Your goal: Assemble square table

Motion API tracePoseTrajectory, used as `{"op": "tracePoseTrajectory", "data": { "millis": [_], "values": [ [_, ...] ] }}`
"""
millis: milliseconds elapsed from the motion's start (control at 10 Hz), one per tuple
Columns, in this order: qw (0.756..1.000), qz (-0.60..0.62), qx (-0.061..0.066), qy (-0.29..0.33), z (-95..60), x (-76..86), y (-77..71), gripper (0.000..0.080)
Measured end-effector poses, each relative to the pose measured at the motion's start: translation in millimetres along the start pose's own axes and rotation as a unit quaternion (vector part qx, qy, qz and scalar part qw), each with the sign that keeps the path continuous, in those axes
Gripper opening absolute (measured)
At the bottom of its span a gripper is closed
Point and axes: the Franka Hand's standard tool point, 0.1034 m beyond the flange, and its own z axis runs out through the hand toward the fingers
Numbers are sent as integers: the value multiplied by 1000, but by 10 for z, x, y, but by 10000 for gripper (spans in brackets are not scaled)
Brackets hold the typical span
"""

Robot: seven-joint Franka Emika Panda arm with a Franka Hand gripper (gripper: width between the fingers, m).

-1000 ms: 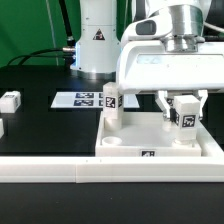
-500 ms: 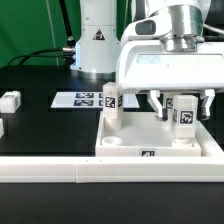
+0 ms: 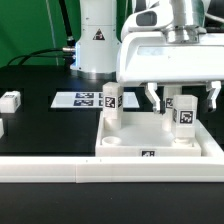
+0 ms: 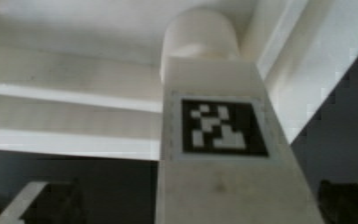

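Square table: white square panel with a raised rim, lying flat on the black tabletop toward the exterior view's right, just behind the long white rail; a tag shows on its front rim.
Leg under the hand: stands upright on the panel's near right corner with its tag facing the camera; in the wrist view this leg fills most of the picture as a white column with one tag.
Second leg: upright on the panel's far left corner, also tagged.
Hand: spread wide, gripping nothing; one finger hangs on each side of the leg's top, both apart from it.
Loose leg block: on the tabletop at the exterior view's left, well apart from the panel.
Marker board: flat on the tabletop, in front of the robot base.
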Motion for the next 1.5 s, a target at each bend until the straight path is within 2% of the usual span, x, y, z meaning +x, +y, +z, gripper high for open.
{"op": "tracePoseTrajectory", "data": {
  "millis": [200, 700, 900, 1200, 1400, 1500],
  "values": [
    [1000, 4, 4, -4, -90, 69, -10, 649],
    [1000, 6, 3, -20, -36, 5, 20, 649],
    [995, 13, 16, -102, 12, -67, -6, 649],
    [975, 23, 27, -218, 13, -62, 49, 649],
    [964, 24, 32, -264, 15, -96, 29, 649],
    [966, 23, 32, -256, 26, -78, 19, 649]
  ]
}}
